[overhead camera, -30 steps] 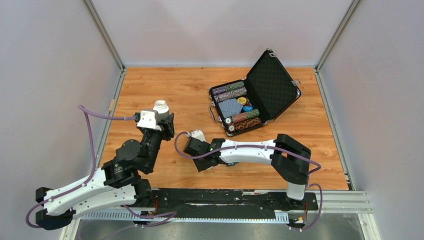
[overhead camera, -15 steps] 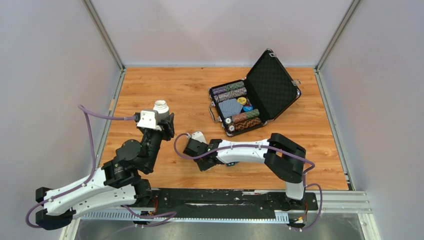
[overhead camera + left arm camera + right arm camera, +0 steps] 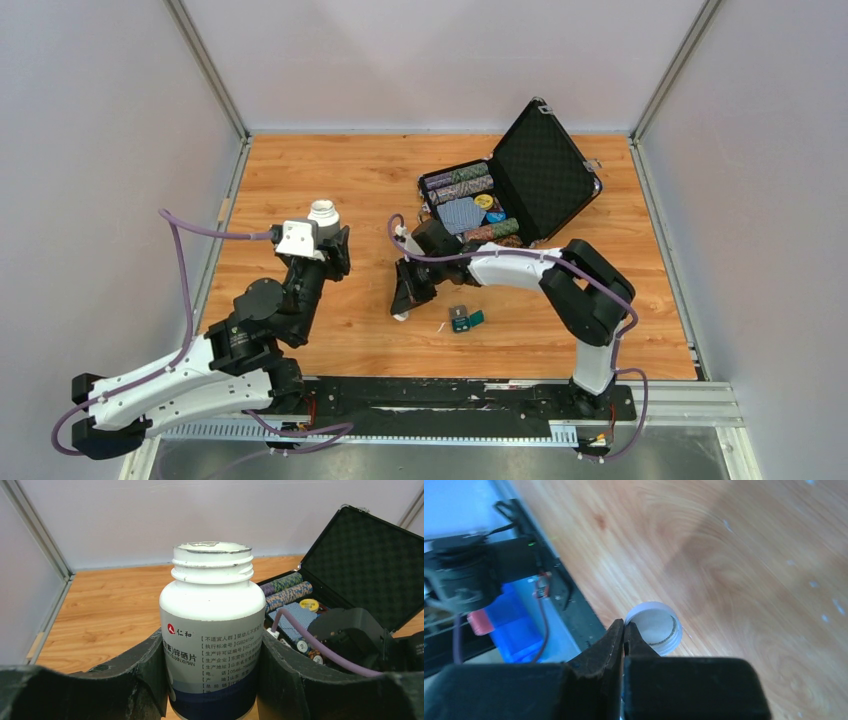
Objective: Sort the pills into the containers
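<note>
A white pill bottle (image 3: 322, 213) with its cap off stands upright in my left gripper (image 3: 322, 243), which is shut on its body; the bottle's label and open threaded neck fill the left wrist view (image 3: 212, 625). My right gripper (image 3: 404, 302) is shut on the rim of the white bottle cap (image 3: 656, 630), which hangs low over the wood with its inside showing. A tiny dark-teal container (image 3: 465, 318) lies open on the table just right of the right gripper. A small white speck (image 3: 440, 326) lies beside it. No other pills show.
An open black chip case (image 3: 500, 200) with stacked chips stands at the back right, its lid propped up; it also shows in the left wrist view (image 3: 350, 570). Grey walls enclose the wooden table (image 3: 330, 170). A black rail runs along the near edge (image 3: 450, 395).
My right arm has turned and shut its gripper, now pointing down-left and holding the cap. The teal container it covered now shows. The left arm stays still.
</note>
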Available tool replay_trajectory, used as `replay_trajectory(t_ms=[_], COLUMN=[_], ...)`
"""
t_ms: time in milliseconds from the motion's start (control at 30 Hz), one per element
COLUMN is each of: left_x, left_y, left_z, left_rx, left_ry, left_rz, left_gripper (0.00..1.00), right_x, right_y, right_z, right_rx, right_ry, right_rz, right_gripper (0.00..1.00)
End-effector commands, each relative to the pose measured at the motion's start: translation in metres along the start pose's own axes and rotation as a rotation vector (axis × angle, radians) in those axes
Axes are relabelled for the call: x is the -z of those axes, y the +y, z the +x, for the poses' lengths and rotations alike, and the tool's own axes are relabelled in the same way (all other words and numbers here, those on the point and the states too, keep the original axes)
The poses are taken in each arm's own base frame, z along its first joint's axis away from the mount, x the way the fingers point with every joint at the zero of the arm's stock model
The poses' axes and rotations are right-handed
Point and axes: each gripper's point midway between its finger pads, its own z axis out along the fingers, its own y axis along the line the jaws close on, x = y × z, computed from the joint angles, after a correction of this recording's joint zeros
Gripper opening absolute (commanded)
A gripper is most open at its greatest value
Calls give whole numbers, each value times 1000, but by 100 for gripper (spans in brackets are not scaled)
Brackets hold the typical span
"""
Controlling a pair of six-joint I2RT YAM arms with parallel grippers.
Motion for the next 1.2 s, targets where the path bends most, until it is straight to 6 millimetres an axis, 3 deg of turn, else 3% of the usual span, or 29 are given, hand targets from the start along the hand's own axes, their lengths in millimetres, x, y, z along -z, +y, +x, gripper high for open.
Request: replay_trajectory(t_ms=[0, 233, 433, 733, 1167], left_x=[-2, -2, -2, -2, -1], left_y=[1, 1, 2, 2, 3], left_z=[-17, -16, -15, -14, -14], left_rx=[59, 51, 49, 48, 53], left_ry=[-34, -30, -28, -27, -26], left_rz=[-20, -24, -27, -28, -27], left_gripper=[0, 0, 0, 0, 0], right_x=[5, -12, -12, -24, -33], right_y=[49, 44, 40, 26, 8], right_z=[-10, -12, -12, -12, -17], right_rx=[44, -62, -123, -178, -223], right_ry=[81, 182, 228, 255, 246], right_rz=[-368, -476, -571, -572, -526], right_gripper=[0, 0, 0, 9, 14])
